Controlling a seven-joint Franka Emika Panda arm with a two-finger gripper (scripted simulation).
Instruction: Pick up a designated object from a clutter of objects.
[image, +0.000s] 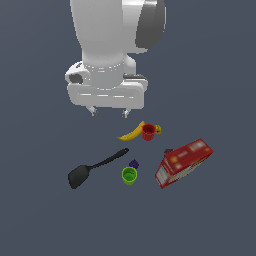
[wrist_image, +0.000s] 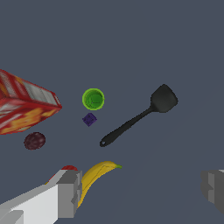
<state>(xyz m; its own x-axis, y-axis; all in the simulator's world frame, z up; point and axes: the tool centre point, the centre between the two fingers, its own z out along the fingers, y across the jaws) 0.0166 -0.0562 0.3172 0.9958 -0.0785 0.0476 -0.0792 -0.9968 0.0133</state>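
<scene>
The lime-green cup (image: 129, 175) (wrist_image: 93, 99) stands upright on the dark floor, with a tiny purple block (image: 133, 163) (wrist_image: 89, 119) close beside it. My gripper (image: 109, 113) (wrist_image: 142, 188) hangs open high above the clutter, well clear of the cup, with nothing between its fingers. A yellow banana (image: 133, 132) (wrist_image: 95, 175) and a red mug (image: 148, 132) (wrist_image: 68, 168) lie nearly under it; the mug is mostly hidden by a finger in the wrist view. A black spatula (image: 93, 168) (wrist_image: 138, 117) lies on the exterior view's left of the cup.
A red box (image: 182, 162) (wrist_image: 24, 107) lies tilted on the exterior view's right of the cup. A small dark reddish round object (wrist_image: 34, 141) (image: 168, 150) sits by the box's edge.
</scene>
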